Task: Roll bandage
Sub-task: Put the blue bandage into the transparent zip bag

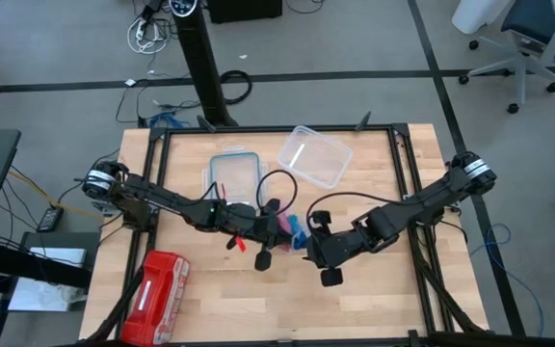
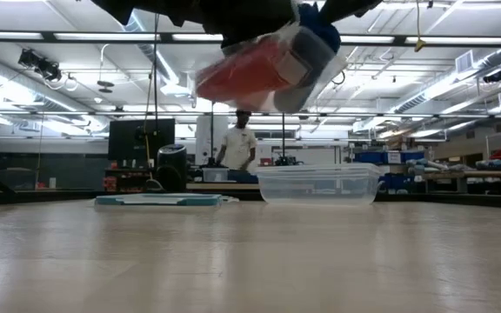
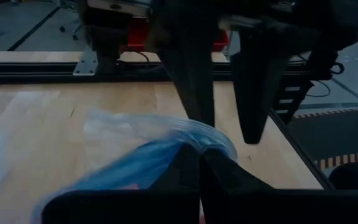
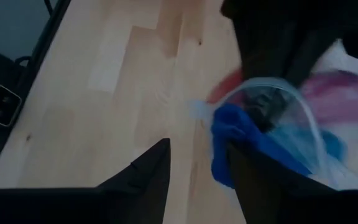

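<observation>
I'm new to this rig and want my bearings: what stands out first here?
Mid-table, both grippers meet at a clear plastic bag held in the air: the left gripper is shut on its edge, and the right gripper is at its mouth. The blue bandage pokes from the bag. A clear container stands behind, and a red pouch lies near the front-left corner.

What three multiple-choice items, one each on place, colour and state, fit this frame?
1. Where is the red zip pouch?
A) in a tub
B) on the table, left arm's side
C) in the right pincer
2. What colour is the bandage?
A) blue
B) green
C) yellow
3. How is the plastic bag?
A) flat on the table
B) in a tub
C) held in the air

Key: B, it lies on the wood; A, blue fabric shows at the bag's mouth; C, the left pincer is shut on it above the table.
</observation>
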Controlling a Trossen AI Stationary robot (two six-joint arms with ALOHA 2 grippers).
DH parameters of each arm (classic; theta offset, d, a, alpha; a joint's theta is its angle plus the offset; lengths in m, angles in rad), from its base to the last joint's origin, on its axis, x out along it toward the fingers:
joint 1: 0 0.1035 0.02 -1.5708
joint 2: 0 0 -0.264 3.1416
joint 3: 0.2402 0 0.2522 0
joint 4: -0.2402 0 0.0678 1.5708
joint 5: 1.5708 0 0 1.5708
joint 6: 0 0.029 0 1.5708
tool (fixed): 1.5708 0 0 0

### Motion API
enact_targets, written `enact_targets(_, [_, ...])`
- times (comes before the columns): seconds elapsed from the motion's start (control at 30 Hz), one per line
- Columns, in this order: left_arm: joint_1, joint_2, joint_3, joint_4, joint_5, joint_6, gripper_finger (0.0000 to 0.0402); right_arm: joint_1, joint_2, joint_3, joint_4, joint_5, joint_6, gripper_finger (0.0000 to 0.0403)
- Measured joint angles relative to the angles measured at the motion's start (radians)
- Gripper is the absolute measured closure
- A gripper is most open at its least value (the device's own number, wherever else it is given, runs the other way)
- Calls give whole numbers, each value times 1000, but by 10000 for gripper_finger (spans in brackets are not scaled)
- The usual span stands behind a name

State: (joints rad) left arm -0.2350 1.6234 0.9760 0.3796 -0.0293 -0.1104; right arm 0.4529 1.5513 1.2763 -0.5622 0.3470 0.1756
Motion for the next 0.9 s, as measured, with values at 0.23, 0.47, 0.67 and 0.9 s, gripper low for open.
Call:
enact_targets(0.23, [-6, 1, 0, -5, 36, -1, 401, 5, -7, 105, -107, 69, 82, 261])
enact_targets(0.47, [-3, 1, 2, -8, 54, 0, 401, 10, -9, 262, -369, 52, 267, 274])
enact_targets(0.67, [-3, 1, 2, -8, 72, 0, 401, 38, -8, 274, -445, -2, 360, 280])
enact_targets(0.9, [-3, 1, 2, -6, 72, 0, 401, 36, -5, 211, -464, -5, 716, 284])
